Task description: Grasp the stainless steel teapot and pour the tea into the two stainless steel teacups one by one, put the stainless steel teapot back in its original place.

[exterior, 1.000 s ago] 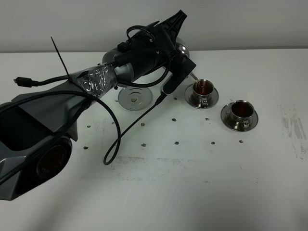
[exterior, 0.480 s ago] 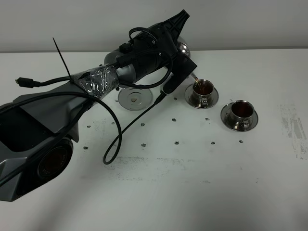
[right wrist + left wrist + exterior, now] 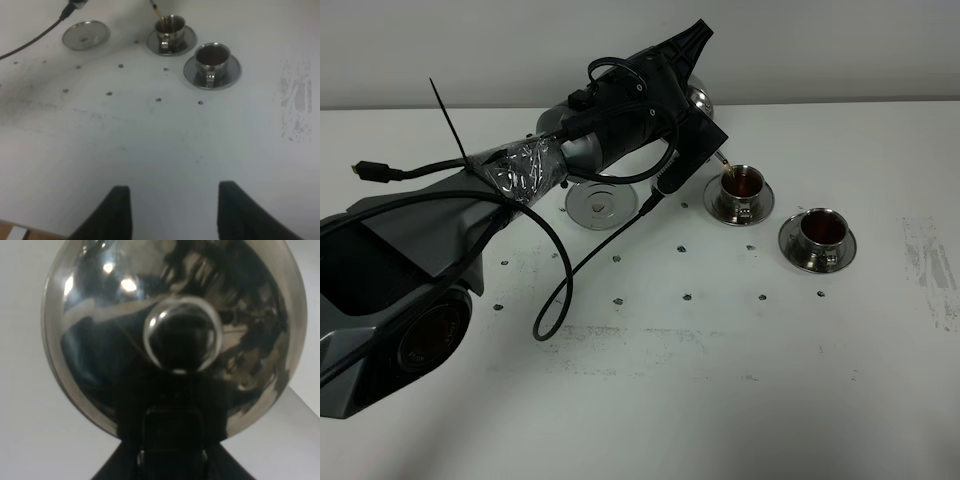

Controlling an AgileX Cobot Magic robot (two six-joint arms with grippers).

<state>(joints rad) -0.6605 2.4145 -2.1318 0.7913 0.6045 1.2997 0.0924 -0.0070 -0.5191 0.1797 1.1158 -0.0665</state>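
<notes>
Teapot: stainless steel teapot (image 3: 699, 100) lifted clear of the surface (image 3: 720, 380) at the far middle, tipped toward the right so that tea can run out. Lid knob (image 3: 182, 335) turned straight at the left wrist view.
Spout: thin spout (image 3: 723, 160) angled downward, tip just above the rim of the left-hand teacup (image 3: 741, 183). Held so, by the look of it, to land the pour inside the cup and not on its saucer (image 3: 718, 205).
Left-hand teacup: just right of the pot, dark tea inside; judged the cup being filled at this moment.
Right-hand teacup: right-hand teacup (image 3: 822, 228) nearer and further right on a saucer of its own, apart from the first, dark tea inside, nothing touching it.
Coaster disc: coaster disc (image 3: 600, 205) bare, left of the cups and below the reaching arm. Free as the spot for setting the pot back.
Left fingers: left fingers (image 3: 172, 440) closed part way, holding the teapot on its handle side. Handle itself lost in dark reflections, so exact contact unreadable.
Right fingers: right fingers (image 3: 114, 212) partly open, nothing between them, over bare surface on the near side, well apart from both cups.
Stage: second pour judged under way; return to the coaster not yet done.
</notes>
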